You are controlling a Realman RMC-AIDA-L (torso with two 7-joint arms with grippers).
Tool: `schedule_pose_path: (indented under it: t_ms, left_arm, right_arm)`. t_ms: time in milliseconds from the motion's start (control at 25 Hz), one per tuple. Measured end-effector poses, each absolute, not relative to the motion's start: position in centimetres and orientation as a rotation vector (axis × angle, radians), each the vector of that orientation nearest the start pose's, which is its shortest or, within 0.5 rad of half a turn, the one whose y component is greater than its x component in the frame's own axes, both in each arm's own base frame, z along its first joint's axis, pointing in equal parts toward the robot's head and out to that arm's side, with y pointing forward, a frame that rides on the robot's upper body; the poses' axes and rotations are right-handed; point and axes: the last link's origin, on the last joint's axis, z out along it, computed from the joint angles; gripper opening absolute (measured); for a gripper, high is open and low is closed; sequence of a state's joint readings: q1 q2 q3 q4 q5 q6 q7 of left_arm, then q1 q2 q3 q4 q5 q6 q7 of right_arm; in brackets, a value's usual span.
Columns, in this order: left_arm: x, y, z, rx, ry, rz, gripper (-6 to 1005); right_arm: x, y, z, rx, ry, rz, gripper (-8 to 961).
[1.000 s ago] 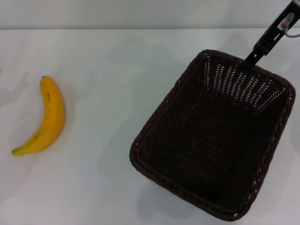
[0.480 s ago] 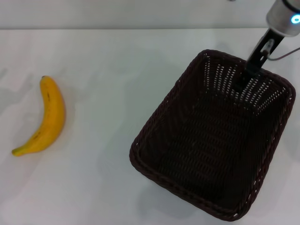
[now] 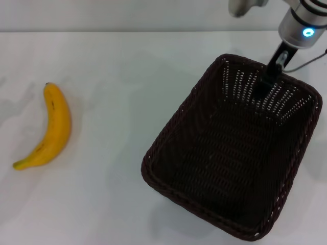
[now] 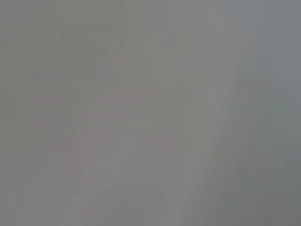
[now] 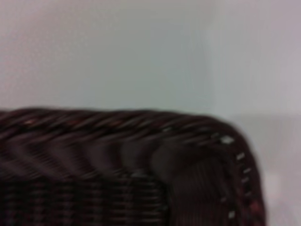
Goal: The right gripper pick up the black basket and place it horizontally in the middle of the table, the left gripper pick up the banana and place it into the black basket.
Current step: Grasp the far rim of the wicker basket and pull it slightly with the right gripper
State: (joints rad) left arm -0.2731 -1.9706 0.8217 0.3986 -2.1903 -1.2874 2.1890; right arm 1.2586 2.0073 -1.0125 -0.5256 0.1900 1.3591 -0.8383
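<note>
The black basket (image 3: 230,153) sits tilted on the right side of the white table (image 3: 117,92), with nothing inside it. My right gripper (image 3: 261,87) reaches down from the top right, below its blue ring light, and its black fingers are at the basket's far rim, partly over the inner wall. Whether they grip the rim cannot be told. In the right wrist view the braided basket rim (image 5: 117,122) fills the lower half, very close. The yellow banana (image 3: 53,127) lies at the far left, far from the basket. My left gripper is out of view.
White tabletop stretches between the banana and the basket. The table's far edge meets a pale wall (image 3: 127,15) at the top. The left wrist view holds only a blurred grey surface.
The right arm has come further into view and its fingers have moved from just outside the basket's far rim to over that rim. Basket and banana have not moved.
</note>
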Motion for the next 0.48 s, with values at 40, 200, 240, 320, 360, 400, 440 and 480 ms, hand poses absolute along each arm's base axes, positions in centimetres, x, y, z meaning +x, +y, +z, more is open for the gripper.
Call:
schedule_pose_path:
  t_ms: [40,200,240,320,360,400,440,480]
  left_arm:
    - [-36.29,31.03,9.49,-1.702,-0.652,-0.956,815]
    - [-36.5,30.72,9.62,-1.705,-0.626,-0.934,813]
    - [-36.54,30.69,9.66,-1.705,-0.621,-0.929,812]
    - [-36.6,30.64,9.75,-1.706,-0.613,-0.921,811]
    - [-36.63,30.62,9.8,-1.707,-0.609,-0.917,811]
    - [-36.67,30.61,9.88,-1.708,-0.602,-0.911,802]
    - [-36.69,30.61,9.92,-1.709,-0.596,-0.906,794]
    - [-36.71,30.61,9.96,-1.71,-0.594,-0.903,785]
  right_arm:
    - [13.1,45.67,-0.44,-2.575,0.643,-0.809,685]
    - [12.85,45.86,-0.01,-2.545,0.684,-0.807,566]
    - [12.75,45.73,-0.05,-2.549,0.685,-0.82,538]
    - [12.56,45.39,-0.35,-2.559,0.681,-0.849,481]
    - [12.5,45.25,-0.45,-2.561,0.681,-0.864,453]
    - [12.45,45.14,-0.55,-2.562,0.683,-0.874,432]
    - [12.38,45.06,-0.61,-2.562,0.689,-0.878,410]
    - [12.29,44.96,-0.65,-2.563,0.706,-0.876,389]
